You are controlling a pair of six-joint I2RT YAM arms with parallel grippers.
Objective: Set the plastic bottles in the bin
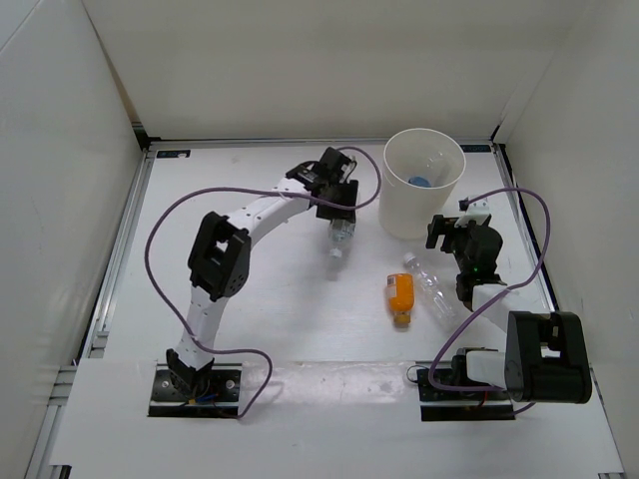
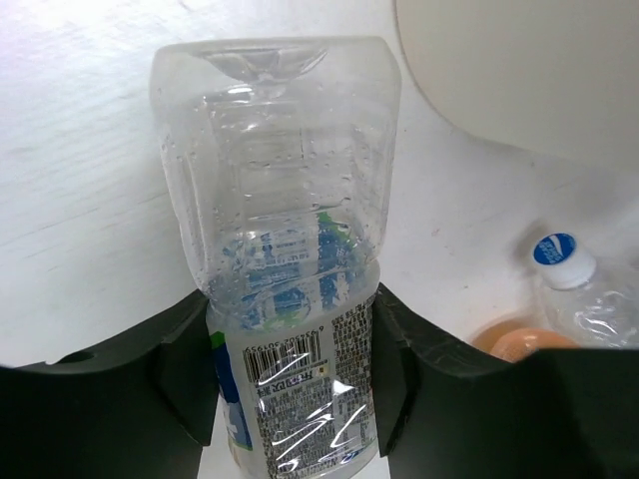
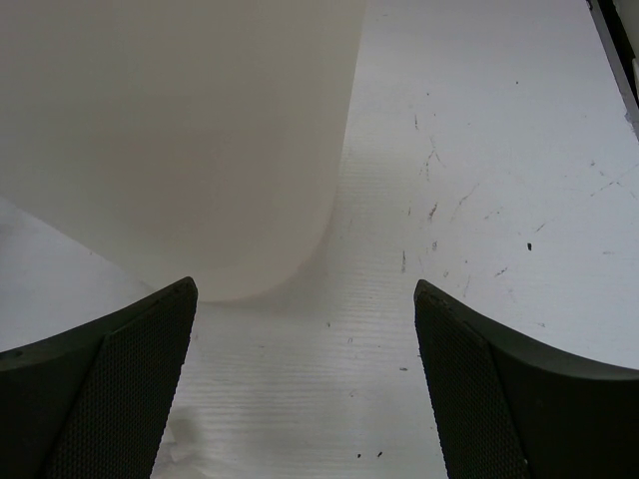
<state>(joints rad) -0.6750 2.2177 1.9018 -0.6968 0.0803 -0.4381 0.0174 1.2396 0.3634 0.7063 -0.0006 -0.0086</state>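
left claw (image 2: 295, 371) clamps blue-label bottle (image 2: 280, 200); barcode (image 2: 288, 351) visible, print unreadable

There's a tall off-white round plastic bin (image 1: 417, 218) at desk (image 1: 270, 319) rear-right, blue-capped bottle (image 1: 420, 181) inside. Left tool (image 1: 338, 220) just left of it, clear labelled plastic bottle (image 1: 340, 239) betw. its fingers (image 2: 170, 384). Short orange bottle (image 1: 400, 294) & plain clear bottle (image 1: 431, 284) side by side in front of bin, right tool (image 1: 446, 235) just behind them.
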